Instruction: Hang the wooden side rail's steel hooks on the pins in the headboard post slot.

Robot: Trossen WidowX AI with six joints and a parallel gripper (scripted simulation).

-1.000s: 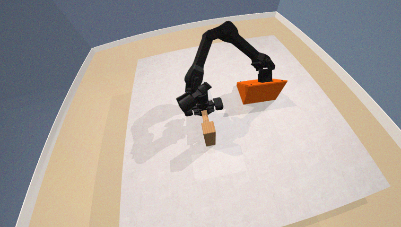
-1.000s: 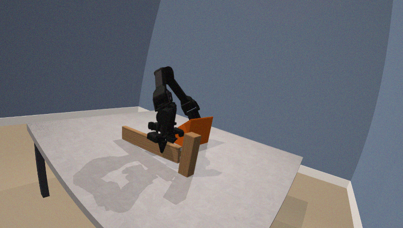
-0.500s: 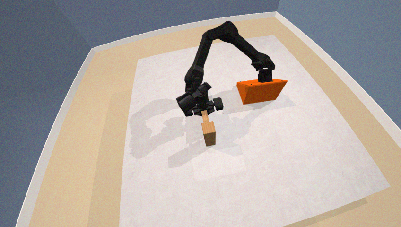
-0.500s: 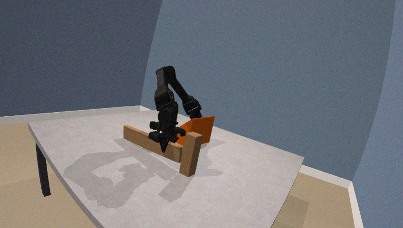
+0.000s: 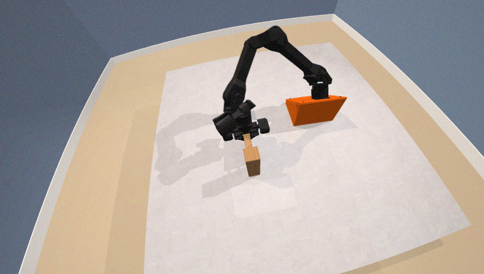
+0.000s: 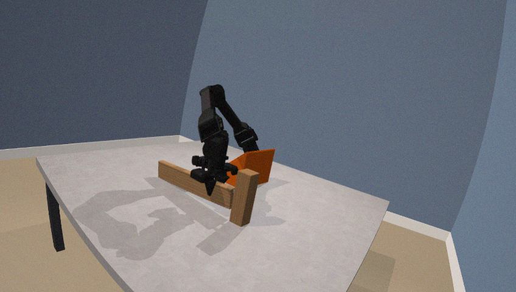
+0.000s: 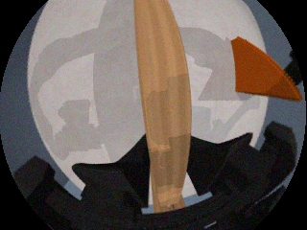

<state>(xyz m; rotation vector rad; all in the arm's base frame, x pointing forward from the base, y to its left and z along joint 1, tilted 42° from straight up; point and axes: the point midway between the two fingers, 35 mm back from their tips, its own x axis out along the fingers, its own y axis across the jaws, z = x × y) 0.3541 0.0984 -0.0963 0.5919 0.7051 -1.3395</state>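
Observation:
The wooden side rail [image 5: 248, 140] [image 6: 173, 176] [image 7: 163, 57] runs lengthwise toward the headboard post [image 5: 253, 166] [image 6: 244, 199], which stands upright. My gripper [image 5: 247, 136] [image 6: 213, 188] [image 7: 159, 133] is shut on the rail, a short way behind its post end. That end is very close to the post's rear face and looks raised off the table in the exterior view. The far end is at or near the table top; exact contact is unclear. A small light spot shows between rail and post. The hooks, slot and pins are hidden, so I cannot tell whether the hooks sit on the pins.
The orange base block [image 5: 315, 112] [image 6: 258, 166] [image 7: 256, 74] carries the arm and stands to the side of the rail. The pale grey table [image 5: 339, 190] [image 6: 307, 224] bears everything. Arm shadows fall across it beside the rail and post.

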